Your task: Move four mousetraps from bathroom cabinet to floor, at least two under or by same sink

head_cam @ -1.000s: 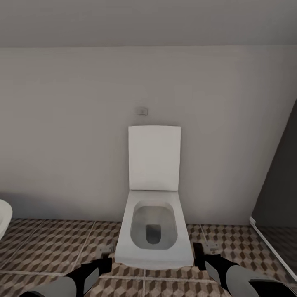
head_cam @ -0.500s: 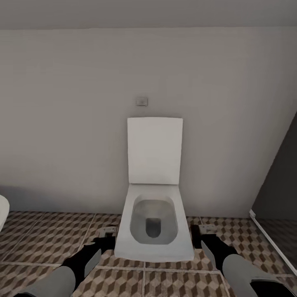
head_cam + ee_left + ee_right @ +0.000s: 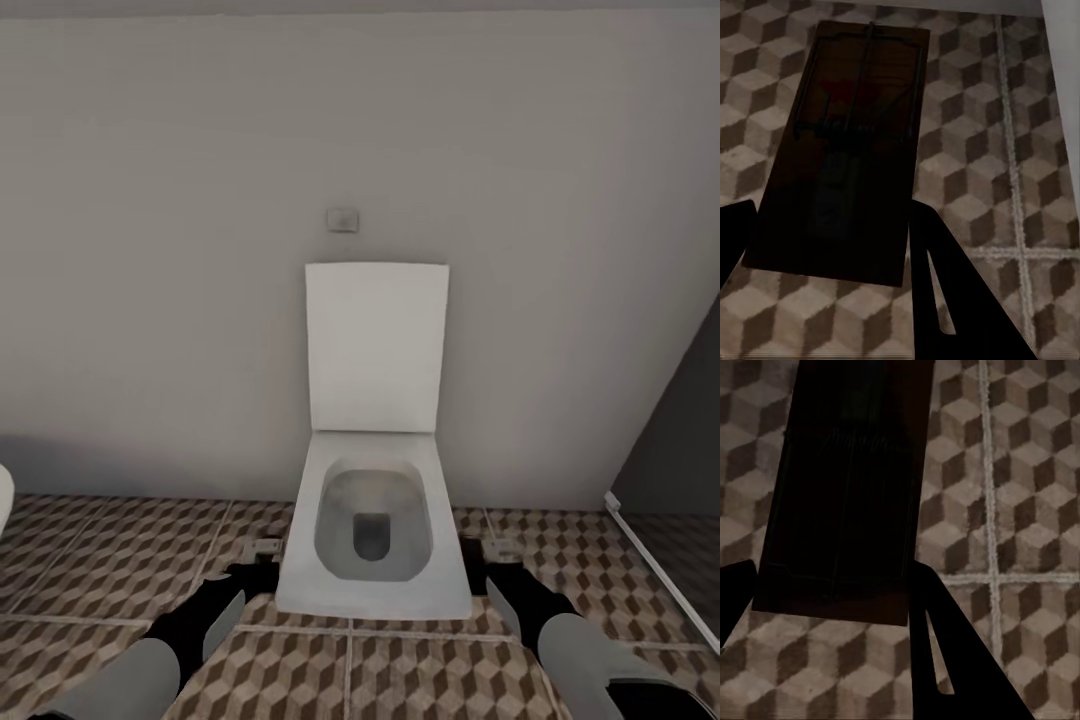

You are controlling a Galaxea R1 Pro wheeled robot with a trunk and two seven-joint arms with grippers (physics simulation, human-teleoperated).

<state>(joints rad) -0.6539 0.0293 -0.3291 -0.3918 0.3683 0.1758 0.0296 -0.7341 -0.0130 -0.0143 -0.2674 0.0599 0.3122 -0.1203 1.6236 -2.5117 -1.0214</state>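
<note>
Carrying two flat tan wooden mousetraps: one clamped in the left gripper, one in the right gripper, both over the cube-patterned tiled floor, flanking a white toilet. Needing next, probably, turning toward the sink.

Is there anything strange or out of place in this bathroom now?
Nothing looks spilled or broken. The toilet stands open-lidded on the bathroom floor. Each hand holds a mousetrap above the tiles.
</note>
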